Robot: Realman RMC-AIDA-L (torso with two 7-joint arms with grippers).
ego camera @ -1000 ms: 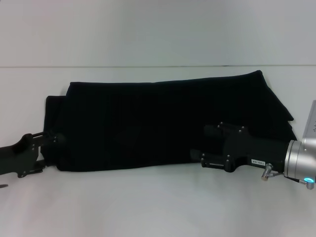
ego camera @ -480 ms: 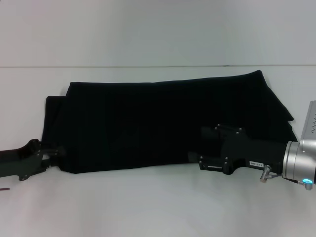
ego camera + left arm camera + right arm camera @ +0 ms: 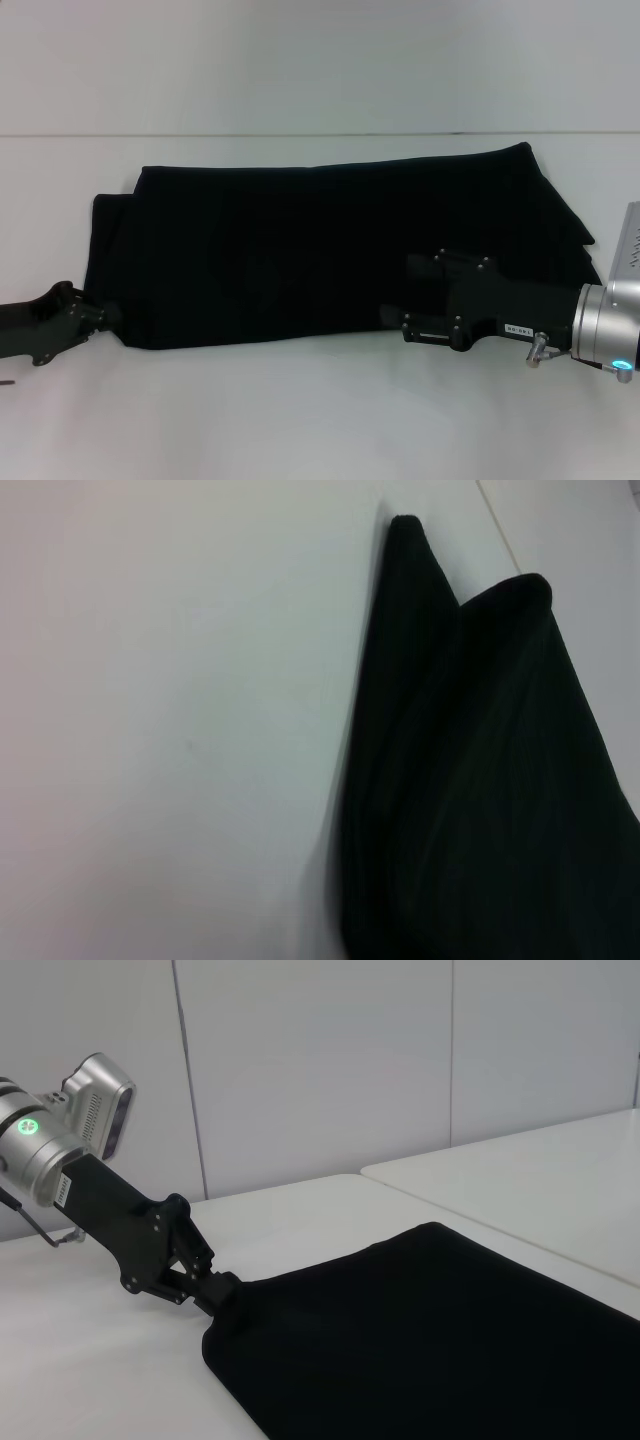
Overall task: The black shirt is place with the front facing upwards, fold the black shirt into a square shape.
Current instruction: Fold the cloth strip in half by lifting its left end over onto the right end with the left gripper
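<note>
The shirt (image 3: 320, 250) lies flat on the white counter (image 3: 300, 420), folded into a long band that runs across the head view. No lettering or label shows on the exposed cloth. At the right end the layers are offset, forming a slanted, stepped edge. At the left end, the left wrist view shows two rounded folded corners, one lying over the other (image 3: 480, 780).

The left tool (image 3: 100, 317) is at the near left corner of the shirt, low over the counter. In the right wrist view its fingers (image 3: 215, 1290) are closed onto the corner of the cloth, which bunches slightly at the pinch point. The left arm extends away from the shirt toward the left edge of the head view.

The right tool (image 3: 395, 320) is at the near edge of the shirt, toward its right end. Its black body lies over the cloth, with the silver wrist section behind it. Black fingers against black cloth: the tool is wide open and does not hold the shirt.
</note>
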